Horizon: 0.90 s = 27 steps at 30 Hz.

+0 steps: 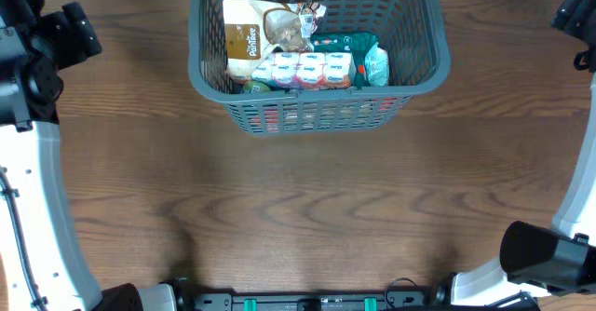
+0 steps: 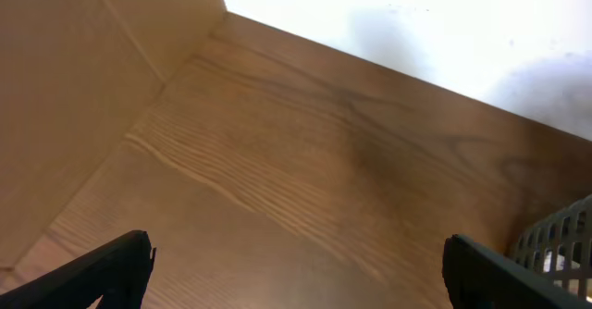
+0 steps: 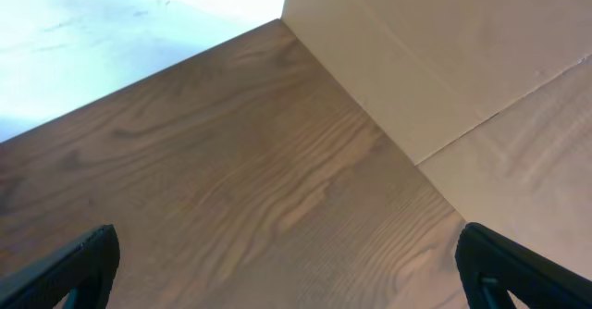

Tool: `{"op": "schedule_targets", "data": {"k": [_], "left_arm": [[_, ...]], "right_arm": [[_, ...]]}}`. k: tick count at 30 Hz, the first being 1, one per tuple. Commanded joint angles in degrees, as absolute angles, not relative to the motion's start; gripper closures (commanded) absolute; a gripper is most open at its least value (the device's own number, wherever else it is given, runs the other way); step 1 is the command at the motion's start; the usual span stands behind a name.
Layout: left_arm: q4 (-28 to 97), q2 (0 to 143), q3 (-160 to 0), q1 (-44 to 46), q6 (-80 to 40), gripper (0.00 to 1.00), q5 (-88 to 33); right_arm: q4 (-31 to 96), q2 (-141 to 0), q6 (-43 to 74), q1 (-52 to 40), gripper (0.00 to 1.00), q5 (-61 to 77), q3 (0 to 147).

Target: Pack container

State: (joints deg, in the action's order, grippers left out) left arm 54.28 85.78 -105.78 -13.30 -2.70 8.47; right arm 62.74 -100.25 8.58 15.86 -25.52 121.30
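The container (image 1: 317,115), a grey-blue slotted basket, stands at the table's far middle. Inside it lie a white and tan bag (image 1: 247,36), a row of yogurt cups (image 1: 303,69), a green packet (image 1: 349,43) and a pale teal pouch (image 1: 375,64). My left gripper (image 2: 301,272) hovers open over bare wood at the far left, with a corner of the container (image 2: 560,240) just to its right. At the far right my right gripper (image 3: 291,272) is open too, nothing between its fingers. Both are apart from the basket.
Brown wood-grain table (image 1: 298,209) spreads in front of the basket. A beige panel (image 2: 65,96) borders the left side and another panel (image 3: 444,59) the right. White floor lies beyond the far edge. The arm bases (image 1: 531,255) sit at the near corners.
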Motion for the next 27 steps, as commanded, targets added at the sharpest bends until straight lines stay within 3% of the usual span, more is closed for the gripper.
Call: {"op": "schedule_targets", "data": {"k": [1, 27], "left_arm": [[54.68, 86.11, -106.08, -13.47, -3.95, 0.02, 9.52], [54.65, 86.11, -106.08, -13.5, -3.95, 0.01, 9.52]], "right_arm": [[62.72, -99.74, 9.39, 16.21, 0.01, -26.09, 121.91], [62.87, -97.65, 9.39, 14.61, 0.01, -26.09, 121.86]]}}
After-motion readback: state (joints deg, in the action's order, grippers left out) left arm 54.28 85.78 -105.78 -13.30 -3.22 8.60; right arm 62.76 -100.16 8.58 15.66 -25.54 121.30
